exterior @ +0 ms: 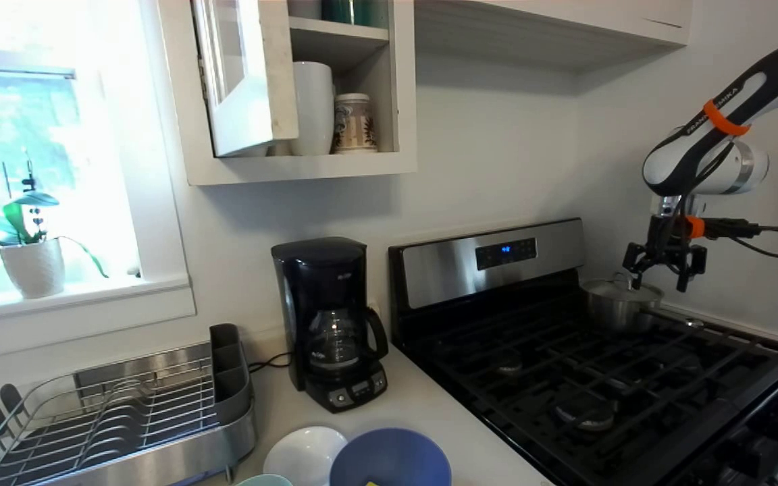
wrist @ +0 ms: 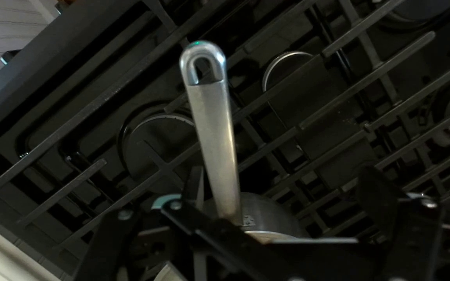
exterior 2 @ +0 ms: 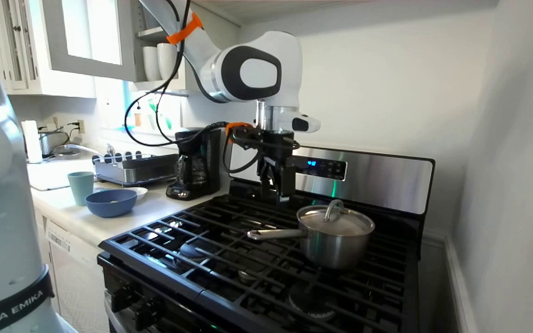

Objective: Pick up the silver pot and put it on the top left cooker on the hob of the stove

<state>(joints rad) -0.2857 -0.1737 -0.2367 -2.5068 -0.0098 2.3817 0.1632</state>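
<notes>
The silver pot (exterior: 622, 312) stands upright with its lid on, on the back right of the hob (exterior 2: 229, 252), in both exterior views (exterior 2: 336, 247). Its long handle (exterior 2: 275, 234) points toward the front left. The top left cooker (exterior: 508, 363) lies under grates near the coffee maker, with nothing on it. The stove (exterior: 443, 273) has a steel back panel. My gripper (exterior: 660, 280) is open and empty, pointing down above the handle (exterior 2: 275, 192). In the wrist view the handle (wrist: 213, 144) runs between my fingers (wrist: 287, 191), nearer the left one. The lid is mostly hidden there.
A black coffee maker (exterior: 328, 324) stands on the counter left of the stove. A blue bowl (exterior 2: 111, 202), a teal cup (exterior 2: 81, 187) and a dish rack (exterior: 125, 412) are also there. A cabinet door (exterior: 244, 88) hangs open above. A wall (exterior 2: 511, 185) closes the right side.
</notes>
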